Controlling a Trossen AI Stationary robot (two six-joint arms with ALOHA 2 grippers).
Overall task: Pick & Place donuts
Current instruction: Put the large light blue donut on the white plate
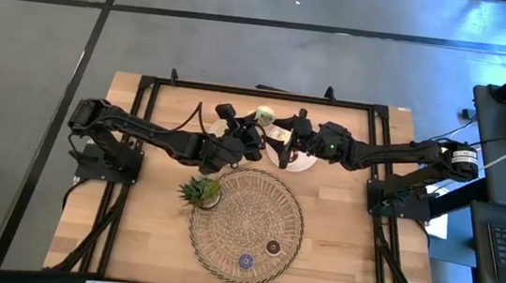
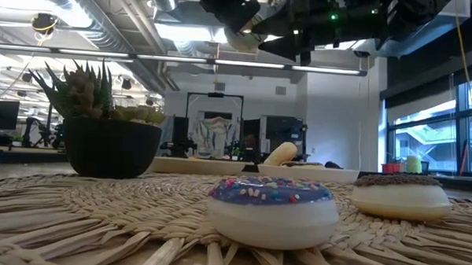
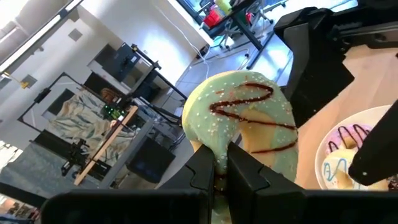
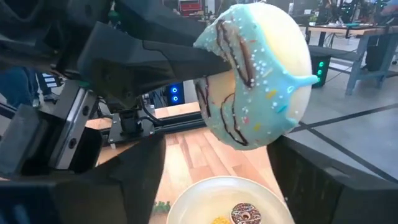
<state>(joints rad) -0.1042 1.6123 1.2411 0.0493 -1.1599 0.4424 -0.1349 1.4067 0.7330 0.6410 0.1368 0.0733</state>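
- The left gripper point(image 3: 214, 168) is pinching the pale green-iced ring donut with brown drizzle and white sprinkles point(image 3: 245, 124); its two dark fingers point(image 3: 202, 171) are sitting clenched on the donut's lower edge, one on each face.
- In the high view this green donut point(image 1: 264, 115) is hanging in the air near the table's far edge, just beside the small white round plate point(image 1: 300, 162).
- The right gripper point(image 1: 293, 138) is reaching in from the other side, and its wrist view is showing the same donut point(image 4: 258, 78) close in front of it, above the plate point(image 4: 205, 199); its fingers are spread.
- Both dark jointed arms are stretching inward from the table's sides and meeting over the far middle of the light wooden table point(image 1: 348, 227).
- A mini brown-iced donut point(image 4: 244, 213) is lying on the plate, and the left wrist view is showing a pink-iced donut with dark stripes point(image 3: 348, 138) there too.
- A purple-iced donut with coloured sprinkles point(image 2: 273, 208) and a brown-iced donut point(image 2: 401, 195) are resting well apart from the grippers on the round woven straw mat point(image 1: 224, 233).
- A spiky green plant in a dark pot point(image 1: 200, 192) is standing at the mat's edge.
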